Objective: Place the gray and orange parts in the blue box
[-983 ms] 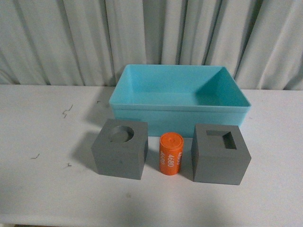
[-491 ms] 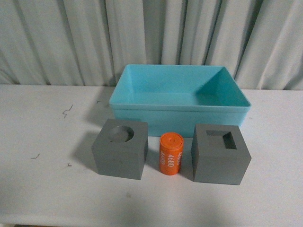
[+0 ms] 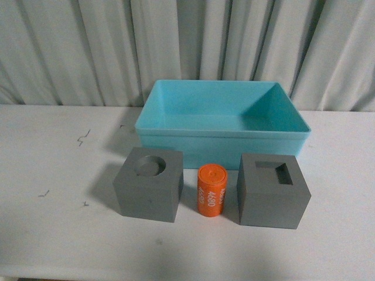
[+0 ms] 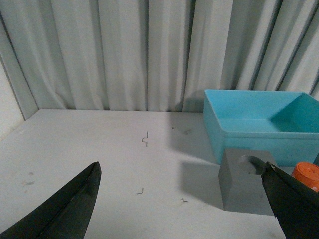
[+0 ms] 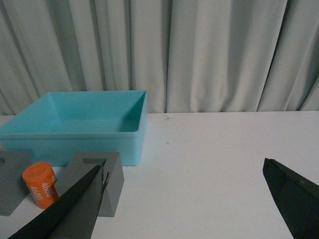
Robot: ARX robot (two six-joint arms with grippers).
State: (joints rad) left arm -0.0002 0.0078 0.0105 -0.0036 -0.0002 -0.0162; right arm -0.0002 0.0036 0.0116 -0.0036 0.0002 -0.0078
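Note:
On the white table, a gray cube with a round recess (image 3: 147, 184) stands at the left, an orange cylinder marked 4680 (image 3: 211, 191) in the middle, and a gray cube with a rectangular recess (image 3: 272, 190) at the right. Behind them sits the empty blue box (image 3: 222, 136). Neither arm shows in the front view. My left gripper (image 4: 182, 199) is open over bare table, left of the round-recess cube (image 4: 244, 186). My right gripper (image 5: 184, 196) is open, with the rectangular-recess cube (image 5: 112, 181) beside one fingertip and the orange cylinder (image 5: 41, 184) beyond it.
A pleated gray curtain (image 3: 187, 47) hangs close behind the table. Small dark marks (image 3: 84, 136) dot the table's left side. The table's front edge (image 3: 176, 274) runs just below the parts.

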